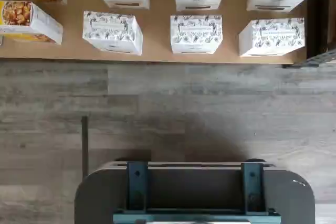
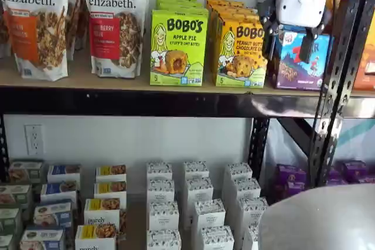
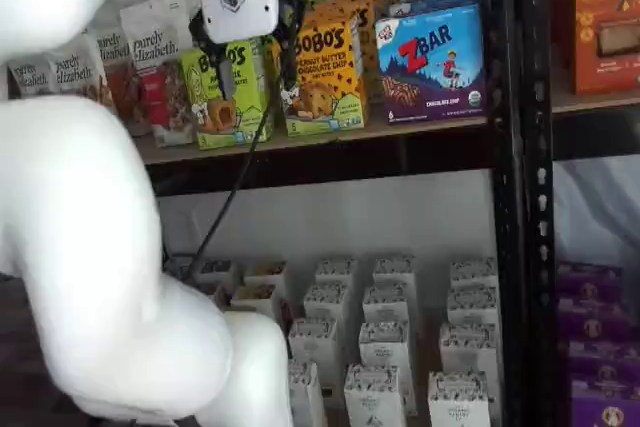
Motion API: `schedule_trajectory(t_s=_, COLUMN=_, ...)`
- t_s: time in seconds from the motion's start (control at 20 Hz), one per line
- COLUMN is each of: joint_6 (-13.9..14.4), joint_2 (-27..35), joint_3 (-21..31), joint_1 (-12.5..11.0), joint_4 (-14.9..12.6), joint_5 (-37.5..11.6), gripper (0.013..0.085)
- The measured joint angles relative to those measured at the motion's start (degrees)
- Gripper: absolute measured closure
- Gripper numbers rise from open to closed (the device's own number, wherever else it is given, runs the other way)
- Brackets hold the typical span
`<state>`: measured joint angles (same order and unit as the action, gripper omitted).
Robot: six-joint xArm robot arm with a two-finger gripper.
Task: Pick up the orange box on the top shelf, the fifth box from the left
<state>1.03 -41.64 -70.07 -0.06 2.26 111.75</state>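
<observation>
The orange box (image 2: 237, 51) stands upright at the front of a row of like boxes on the top shelf (image 2: 88, 80), between a lime-green Bobo's box (image 2: 177, 48) and a blue ZBar box (image 2: 293, 65). It also shows in a shelf view (image 3: 325, 72) on the same shelf (image 3: 420, 132). My gripper (image 2: 289, 39) hangs in front of the shelf at box height, apart from the boxes. Its two black fingers show a gap and hold nothing. It also shows in a shelf view (image 3: 250, 67). The wrist view does not show the orange box.
Granola bags (image 2: 114, 21) stand at the shelf's left. A black perforated upright (image 2: 337, 74) rises right of the ZBar box. Small white boxes (image 1: 195, 34) fill the lower shelf. The wrist view shows wood floor (image 1: 168, 108) and the dark mount (image 1: 194, 192). The white arm (image 3: 90, 247) fills a shelf view's left.
</observation>
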Motion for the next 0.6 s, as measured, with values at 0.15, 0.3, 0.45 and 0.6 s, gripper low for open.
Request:
schedule_trajectory(t_s=0.15, joint_6=3.1, joint_2=-2.2, joint_3=2.3, joint_1=5.8, joint_4=-7.8, joint_5=-3.7, gripper=0.013)
schedule_trajectory(t_s=0.3, joint_6=3.7, joint_2=-2.3, joint_3=2.5, joint_1=6.6, joint_4=-9.4, joint_5=-4.3, gripper=0.013)
schedule_trajectory(t_s=0.45, joint_6=3.7, joint_2=-2.2, joint_3=2.6, joint_1=6.6, joint_4=-9.5, joint_5=-4.3, gripper=0.013)
schedule_trajectory(t_s=0.6, joint_6=3.6, joint_2=-2.1, joint_3=2.7, joint_1=6.4, joint_4=-9.2, joint_5=-4.5, gripper=0.013)
